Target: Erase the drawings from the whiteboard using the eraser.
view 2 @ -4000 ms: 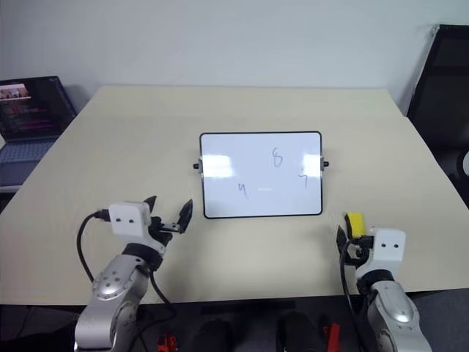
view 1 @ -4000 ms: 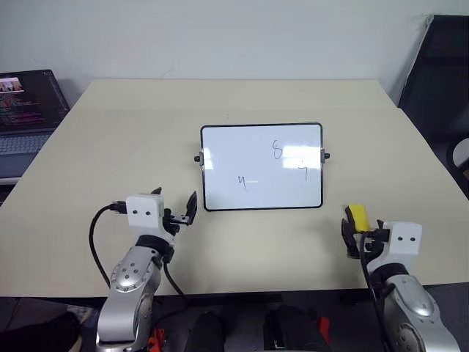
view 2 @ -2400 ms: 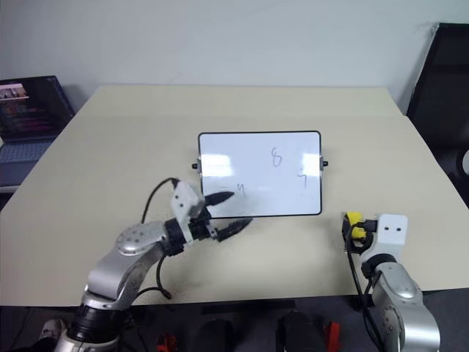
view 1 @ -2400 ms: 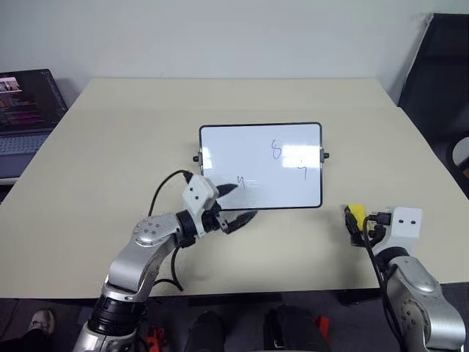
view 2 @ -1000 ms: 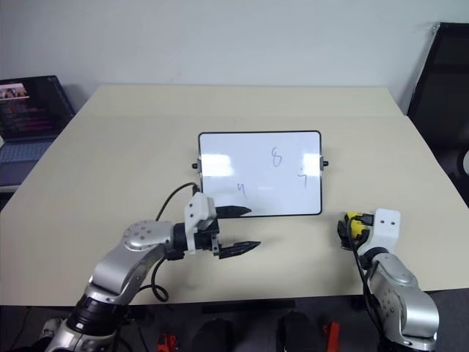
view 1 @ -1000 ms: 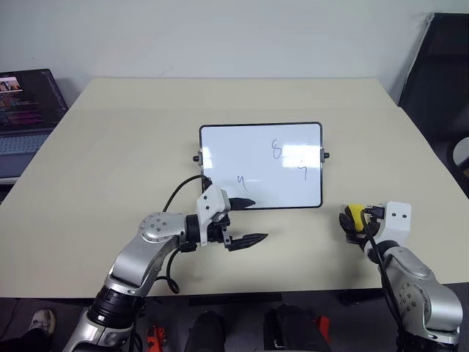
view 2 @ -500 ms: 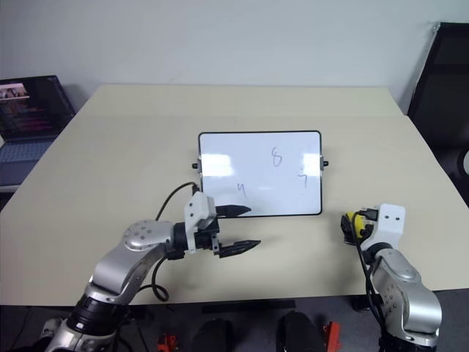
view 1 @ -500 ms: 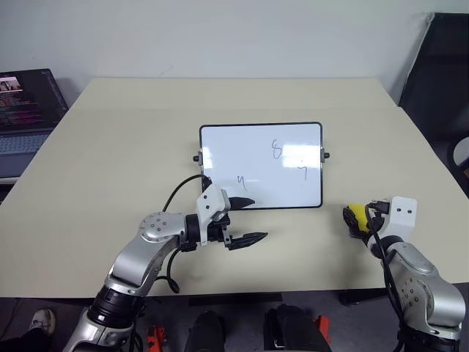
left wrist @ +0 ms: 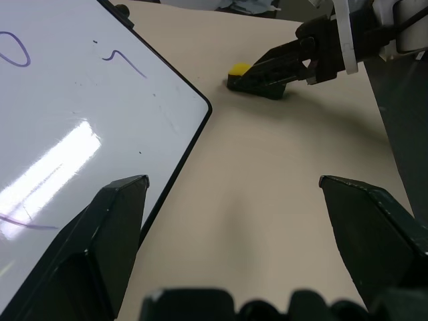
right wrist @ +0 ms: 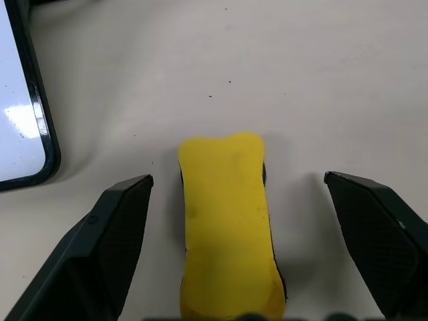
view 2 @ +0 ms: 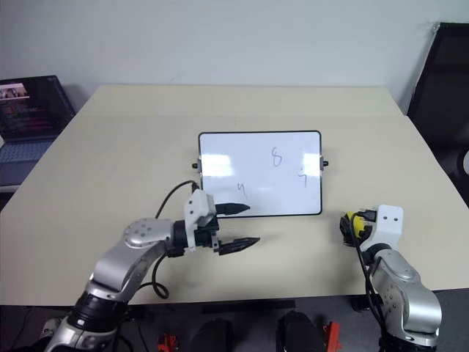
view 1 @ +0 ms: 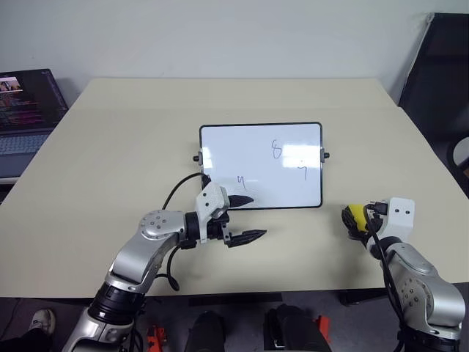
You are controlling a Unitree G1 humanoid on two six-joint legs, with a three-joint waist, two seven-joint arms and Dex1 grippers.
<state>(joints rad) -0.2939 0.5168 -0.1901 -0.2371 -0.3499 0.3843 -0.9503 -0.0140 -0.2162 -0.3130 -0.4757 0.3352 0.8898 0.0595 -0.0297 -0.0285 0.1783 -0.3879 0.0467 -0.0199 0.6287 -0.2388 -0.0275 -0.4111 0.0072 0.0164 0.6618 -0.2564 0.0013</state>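
Note:
The whiteboard (view 1: 261, 139) stands in the middle of the table, with the drawings on it: an 8 (view 1: 277, 150), a 7 (view 1: 303, 171) and an n (view 1: 241, 180). My left gripper (view 1: 249, 218) is open at the board's near edge, pointing right. One finger (view 1: 240, 200) hangs over that edge near the n; the other is over bare table. The yellow eraser (right wrist: 227, 221) lies on the table to the right of the board. My right gripper (right wrist: 237, 179) stands open around it, with a gap on each side. The right wrist view shows the eraser (left wrist: 239, 69) between those fingers.
The beige table (view 1: 110, 147) has wide bare room to the left of and beyond the board. A laptop (view 1: 26, 110) sits off the table's left side. A black chair (view 1: 440, 73) stands at the far right. The table's near edge runs just under both arms.
My left gripper swung from the near left over to the board's near edge. My right gripper came down around the eraser. Over the last second both arms have barely moved.

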